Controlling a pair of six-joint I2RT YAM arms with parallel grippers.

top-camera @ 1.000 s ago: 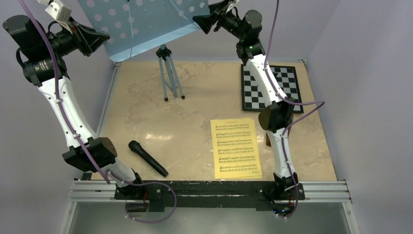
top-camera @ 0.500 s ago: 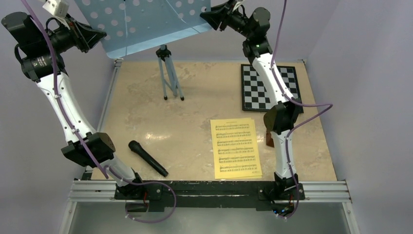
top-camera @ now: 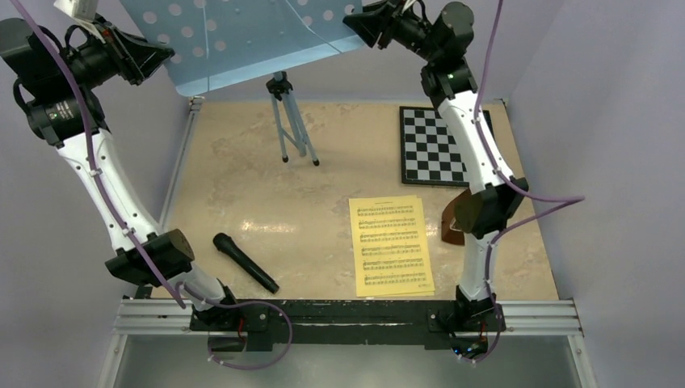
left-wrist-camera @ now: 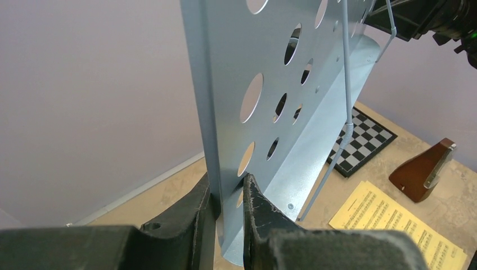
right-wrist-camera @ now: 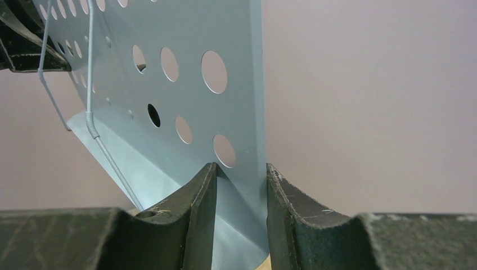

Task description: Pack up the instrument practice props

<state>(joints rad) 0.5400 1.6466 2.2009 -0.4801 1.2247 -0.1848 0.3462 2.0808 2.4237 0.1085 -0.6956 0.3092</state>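
The light-blue music stand's perforated tray (top-camera: pixel 242 36) is held up at the back, with its folded tripod legs (top-camera: pixel 295 129) below it. My left gripper (top-camera: pixel 157 58) is shut on the tray's left edge (left-wrist-camera: pixel 225 112), one finger (left-wrist-camera: pixel 259 208) on each face. My right gripper (top-camera: pixel 359 20) is shut on the tray's right edge (right-wrist-camera: pixel 247 84), which sits between its fingers (right-wrist-camera: pixel 205 191). Yellow sheet-music pages (top-camera: pixel 390 244) lie flat at the front right. The brown metronome (top-camera: pixel 449 222) stands beside them, partly hidden by my right arm, and shows fully in the left wrist view (left-wrist-camera: pixel 422 177).
A black-and-white chessboard (top-camera: pixel 440 145) lies at the back right. A black microphone (top-camera: pixel 245 263) lies at the front left. Purple walls close in the table (top-camera: pixel 266 202) on three sides, and the mounting rail (top-camera: pixel 347 315) runs along the near edge.
My right gripper has closed on the tray's right edge. Both arms and the stand have moved up a little, and the tripod's feet now sit further right.
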